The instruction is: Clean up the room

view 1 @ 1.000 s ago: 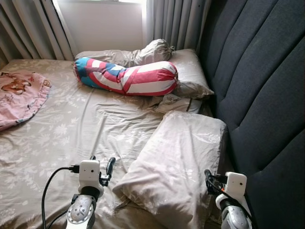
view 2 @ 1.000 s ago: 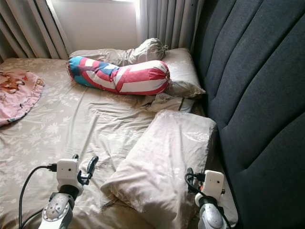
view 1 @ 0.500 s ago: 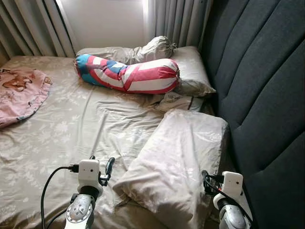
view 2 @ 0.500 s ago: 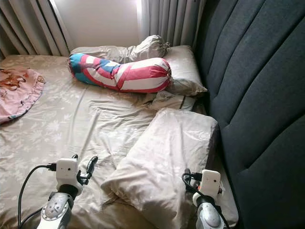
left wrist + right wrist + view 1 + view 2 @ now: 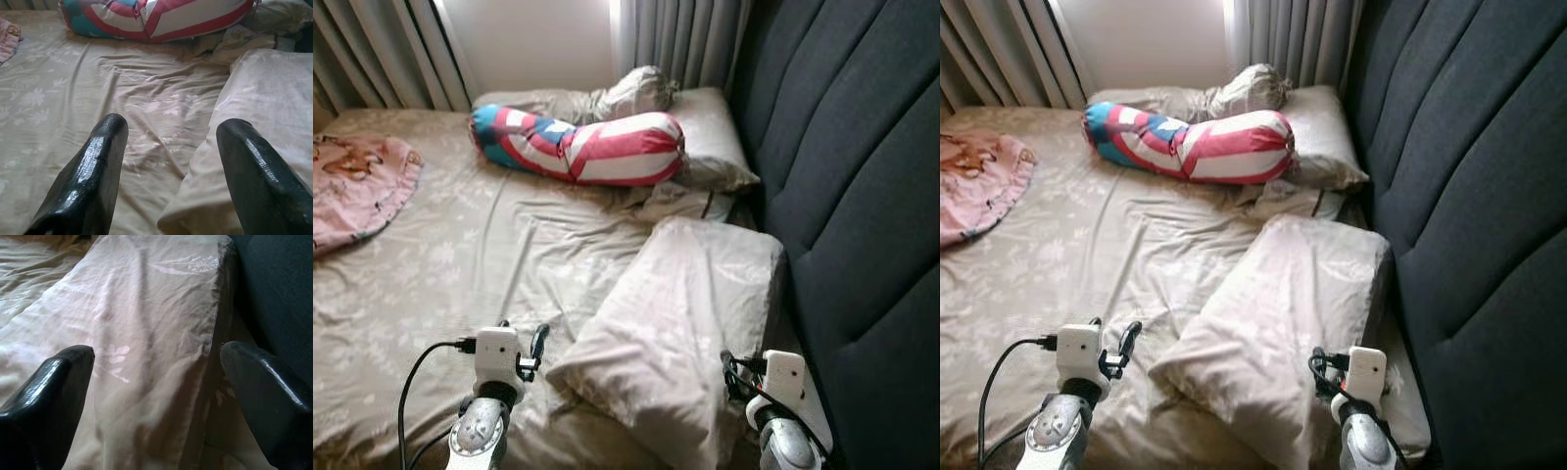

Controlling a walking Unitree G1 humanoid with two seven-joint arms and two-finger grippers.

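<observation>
A beige flowered pillow lies askew on the bed, close to the dark headboard. My right gripper is open and low at the pillow's near right corner, with one finger over the pillow and the other on the headboard side. My left gripper is open too, hovering over the wrinkled sheet just off the pillow's near left corner. A red, white and blue bolster lies across the far end of the bed.
A second beige pillow and a bunched cloth sit behind the bolster by grey curtains. A pink blanket lies at the bed's far left. A narrow gap runs between mattress and headboard.
The whole view has shifted a little as the camera moved. My right gripper has edged left toward the near pillow's corner. The left arm has stayed put.
</observation>
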